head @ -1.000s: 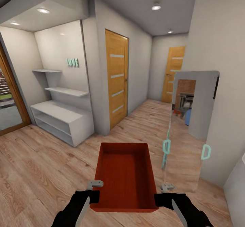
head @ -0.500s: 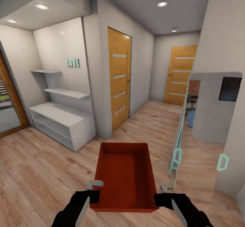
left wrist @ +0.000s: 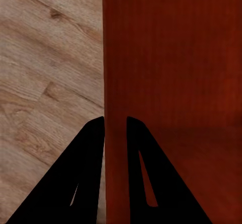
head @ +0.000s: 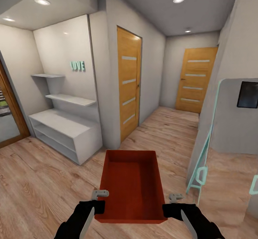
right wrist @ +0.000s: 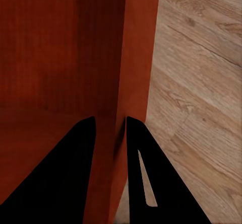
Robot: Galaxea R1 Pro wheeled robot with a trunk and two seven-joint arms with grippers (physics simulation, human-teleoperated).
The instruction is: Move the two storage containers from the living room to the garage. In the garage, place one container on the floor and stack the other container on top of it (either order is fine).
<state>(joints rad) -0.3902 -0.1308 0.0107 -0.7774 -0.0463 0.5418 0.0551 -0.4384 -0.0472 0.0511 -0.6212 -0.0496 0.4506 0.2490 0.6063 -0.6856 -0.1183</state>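
Head view: red bin [head: 130, 185] carried out front over the wood floor [head: 36, 181], left gripper [head: 94, 206] and right gripper [head: 176, 207] pinching its two side walls near the close corners. Whole picture shifted since a second ago, mirror [head: 229, 131] slid rightward, far door [head: 195, 79] looming larger: base rolling down the hallway, garage not yet reached.

Left wrist view: fingers [left wrist: 85, 183] clamped astride the bin's left wall, planks beside.

Right wrist view: fingers [right wrist: 146, 183] nipped onto the right wall likewise.
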